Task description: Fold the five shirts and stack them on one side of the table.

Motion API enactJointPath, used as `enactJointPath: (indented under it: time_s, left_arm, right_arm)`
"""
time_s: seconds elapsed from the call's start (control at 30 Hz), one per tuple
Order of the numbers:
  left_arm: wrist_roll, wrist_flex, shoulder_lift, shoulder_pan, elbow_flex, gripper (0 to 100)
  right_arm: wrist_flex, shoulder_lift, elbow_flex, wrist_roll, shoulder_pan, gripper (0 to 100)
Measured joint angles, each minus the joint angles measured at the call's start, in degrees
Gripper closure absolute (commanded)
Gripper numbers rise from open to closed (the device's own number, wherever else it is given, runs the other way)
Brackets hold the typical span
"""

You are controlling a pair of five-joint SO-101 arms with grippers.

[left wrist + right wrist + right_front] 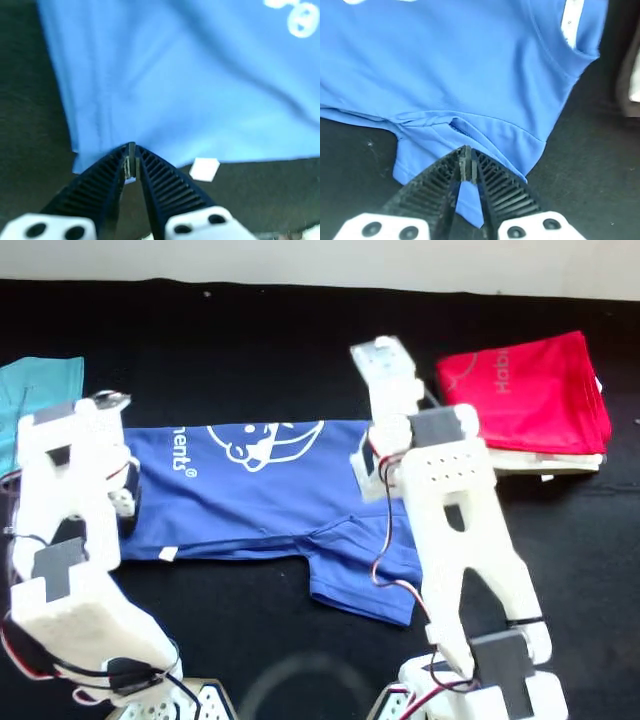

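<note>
Clamping the printed blue fabric shirt (260, 502), left gripper (131, 160) is mid-fold, right gripper (468, 162) empty above it (folded red shirt (530, 390) already stacked).

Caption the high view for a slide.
The left arm and right arm over a blue shirt on a black table, folded red shirt beside.

Robot lab bench, black-draped table (250, 330), pale wall (300, 255)

Desk (250, 330) — spread shirt (260, 490) flat at centre; stack of folded shirts (530, 400) at far right, near its right end; another shirt (40, 390) at far-left edge.
</note>
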Motion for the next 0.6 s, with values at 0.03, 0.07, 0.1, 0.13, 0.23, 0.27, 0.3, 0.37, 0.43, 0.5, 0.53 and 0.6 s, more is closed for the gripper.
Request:
enactJointPath:
  time_s: [0.03, 0.07, 0.1, 0.13, 0.23, 0.27, 0.3, 0.37, 0.43, 0.5, 0.53, 0.6]
  left_arm:
    - [-0.79, -0.88, 0.00, -1.05, 0.26, 99]
    - [-1.93, -1.93, 0.00, -2.02, 0.44, 99]
    - [-2.73, -2.90, 0.00, -3.08, 0.70, 99]
    - [-3.25, -3.96, 0.00, -3.96, 0.70, 99]
    - [-3.96, -6.24, 0.00, -5.89, 0.70, 99]
    - [-4.31, -6.68, 0.00, -6.15, 0.70, 99]
    - [-4.40, -6.95, 0.00, -6.15, 0.79, 99]
    - [-4.57, -7.82, 0.00, -6.07, 0.88, 99]
    - [-4.57, -9.85, 0.00, -6.15, 2.37, 99]
    - [-4.57, -12.84, 0.00, -6.24, 4.66, 99]
    - [-4.57, -14.24, 0.00, -6.24, 6.07, 99]
    - [-4.57, -16.70, -0.53, -6.24, 8.62, 99]
  right_arm:
    - [-1.85, -0.18, 2.90, 0.00, 0.09, 99.2]
    - [-3.69, -0.18, 5.45, 0.00, 0.00, 99.2]
    - [-5.63, -0.18, 7.82, 0.00, 0.00, 99.2]
    - [-7.74, -0.18, 10.20, 0.00, 0.00, 99.2]
    - [-13.54, -0.18, 15.21, 0.00, 0.00, 99.2]
    - [-15.12, -0.18, 16.09, 0.00, 0.00, 99.2]
    - [-16.53, -0.18, 16.97, 0.00, 0.00, 99.1]
    - [-18.64, -0.18, 18.02, 0.00, -0.09, 99.0]
    - [-19.78, -0.09, 18.02, -0.09, -0.97, 99.0]
    - [-20.31, 1.76, 18.02, -0.09, -3.25, 99.0]
    - [-20.84, 3.43, 18.02, -0.09, -4.40, 99.0]
    - [-21.63, 7.30, 17.49, -0.09, -5.89, 99.0]
